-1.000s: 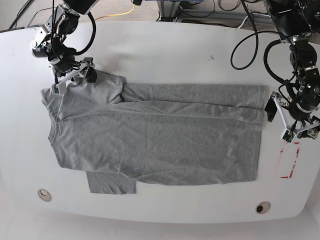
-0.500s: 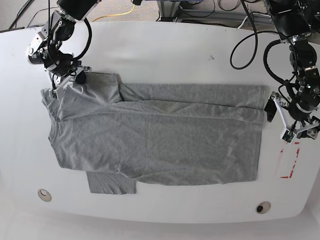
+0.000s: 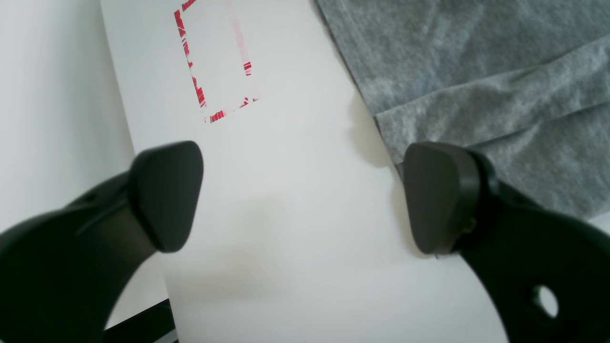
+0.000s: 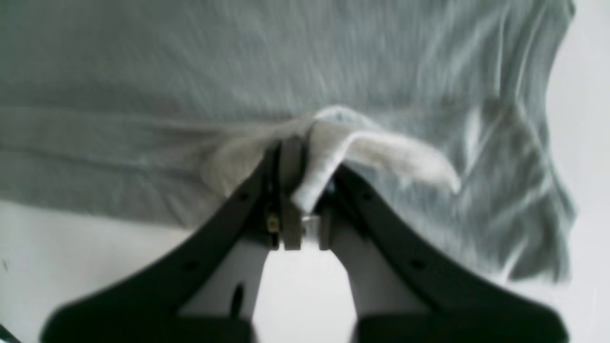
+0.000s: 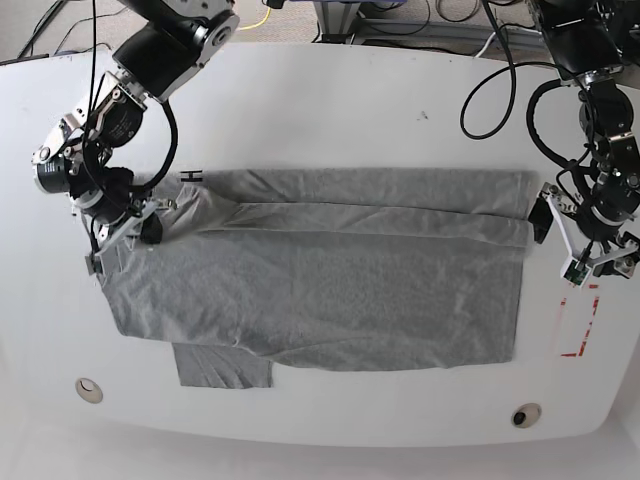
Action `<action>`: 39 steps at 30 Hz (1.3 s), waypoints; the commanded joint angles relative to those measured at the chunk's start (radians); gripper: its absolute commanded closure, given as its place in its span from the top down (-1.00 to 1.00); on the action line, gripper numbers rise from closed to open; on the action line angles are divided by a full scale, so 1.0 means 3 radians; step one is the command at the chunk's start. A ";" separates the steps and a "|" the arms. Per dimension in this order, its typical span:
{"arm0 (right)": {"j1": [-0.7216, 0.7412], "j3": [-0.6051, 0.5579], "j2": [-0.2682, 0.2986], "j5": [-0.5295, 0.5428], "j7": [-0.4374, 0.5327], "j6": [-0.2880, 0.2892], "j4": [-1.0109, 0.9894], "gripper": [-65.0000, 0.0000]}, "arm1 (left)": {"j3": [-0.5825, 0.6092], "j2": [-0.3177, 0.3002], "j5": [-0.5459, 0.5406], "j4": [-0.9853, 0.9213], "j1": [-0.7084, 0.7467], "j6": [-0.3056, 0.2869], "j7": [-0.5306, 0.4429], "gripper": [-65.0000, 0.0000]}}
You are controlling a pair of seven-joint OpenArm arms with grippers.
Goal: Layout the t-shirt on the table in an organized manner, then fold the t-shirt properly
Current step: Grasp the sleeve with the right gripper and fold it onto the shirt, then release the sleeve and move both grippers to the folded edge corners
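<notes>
The heather-grey t-shirt (image 5: 330, 280) lies spread across the white table (image 5: 350, 110), neck end at the left, with a bit of black lettering showing at its upper left edge. My right gripper (image 5: 128, 238) is at the shirt's left end, shut on a bunched fold of the grey cloth (image 4: 329, 143), as the right wrist view shows (image 4: 305, 200). My left gripper (image 5: 587, 248) is open and empty just off the shirt's right hem. In the left wrist view (image 3: 302, 200) its fingers straddle bare table, and the hem (image 3: 476, 71) lies by the right finger.
A red tape rectangle (image 5: 572, 352) marks the table near the right edge, also in the left wrist view (image 3: 196, 90). Two round grommets (image 5: 88, 389) (image 5: 526, 413) sit near the front edge. A loose sleeve (image 5: 225, 365) sticks out at the shirt's lower left. Cables hang behind the table.
My right gripper has swung from the shirt's upper left corner toward the front and left, dragging the sleeve cloth over the shoulder. The left arm has not moved.
</notes>
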 commanded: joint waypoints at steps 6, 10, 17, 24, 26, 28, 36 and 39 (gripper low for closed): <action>0.0457 -0.0174 0.0038 0.0041 0.0072 0.0006 -0.0486 -0.88 | -0.0012 -0.0049 -0.0011 0.0047 -0.0055 0.0008 -0.0059 1.00; 0.0590 -0.0276 0.0043 0.0041 0.0205 0.0006 -0.0828 -0.87 | -0.0012 -0.0049 -0.0011 0.0052 -0.0055 0.0008 -0.0059 1.00; 0.0800 -0.0414 0.0048 0.0041 0.0404 0.0006 -0.1299 -0.35 | -0.0017 -0.0049 -0.0011 0.0052 -0.0050 0.0008 -0.0059 1.00; 0.0872 -0.0429 0.0099 0.0051 0.0563 0.0006 -0.1319 1.00 | -0.0017 -0.0049 -0.0011 0.0052 -0.0009 0.0008 -0.0059 1.00; 0.0872 -0.0429 0.0161 0.0066 0.0563 0.0006 -0.1309 1.00 | -0.0017 -0.0049 -0.0011 0.0052 -0.0009 0.0008 -0.0059 1.00; 0.0861 -0.0429 0.0243 0.0066 0.0558 0.0006 -0.1273 1.00 | -0.0017 -0.0049 -0.0011 0.0052 -0.0009 0.0008 -0.0059 1.00; 0.0401 -0.0429 0.0575 0.0051 0.0573 0.0006 -0.0833 1.00 | -0.0017 -0.0049 -0.0011 0.0058 -0.0009 0.0008 -0.0059 1.00; 0.0196 -0.0429 0.0718 0.0051 0.0639 0.0006 -0.0706 1.00 | -0.0012 -0.0039 -0.0011 0.0058 -0.0004 0.0008 -0.0059 1.00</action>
